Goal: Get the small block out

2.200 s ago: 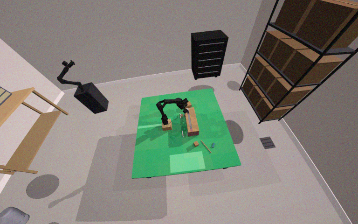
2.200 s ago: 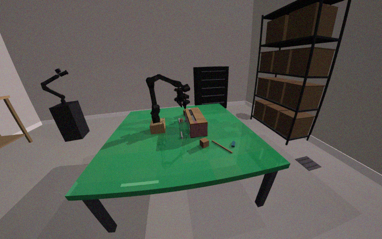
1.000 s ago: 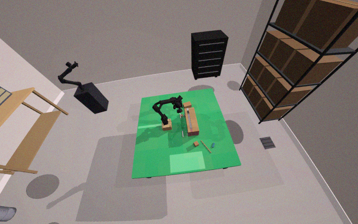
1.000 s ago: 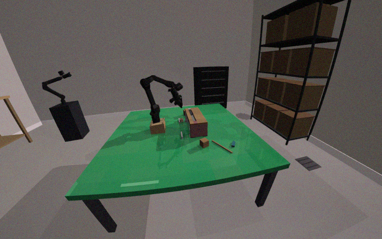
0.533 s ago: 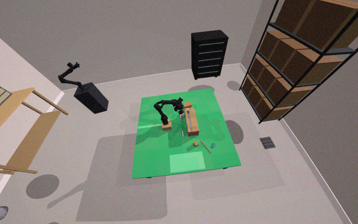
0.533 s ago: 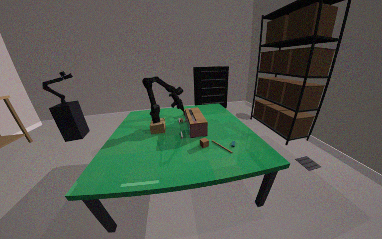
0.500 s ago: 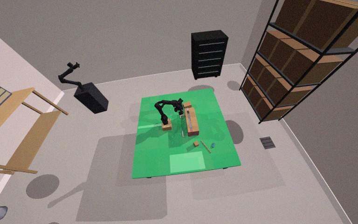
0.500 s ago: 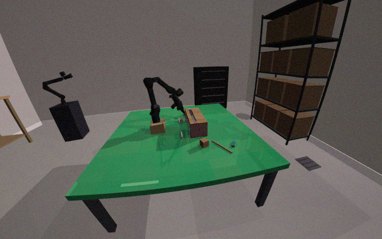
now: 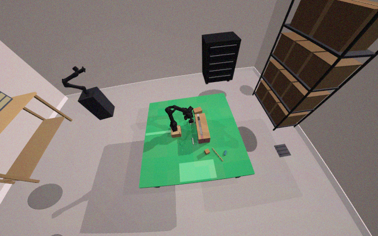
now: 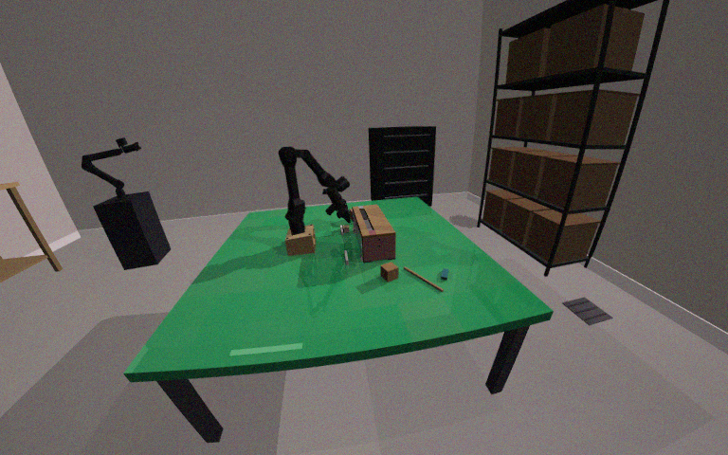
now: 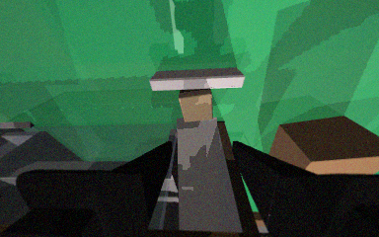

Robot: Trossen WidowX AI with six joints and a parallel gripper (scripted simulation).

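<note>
The wooden box stands on the green table, with a slot along its top. In the wrist view, a small tan block lies outside the box, between a pale bar and the end of a grey strip. Whether it touches either is hard to tell. My gripper is open and empty, low by the far end of the box's front. The block shows beyond the fingertips, between their lines. The clear front is hard to make out.
A larger brown block stands at the box's far end. Nearer the table's front are a brown cube, a thin stick and a small blue piece.
</note>
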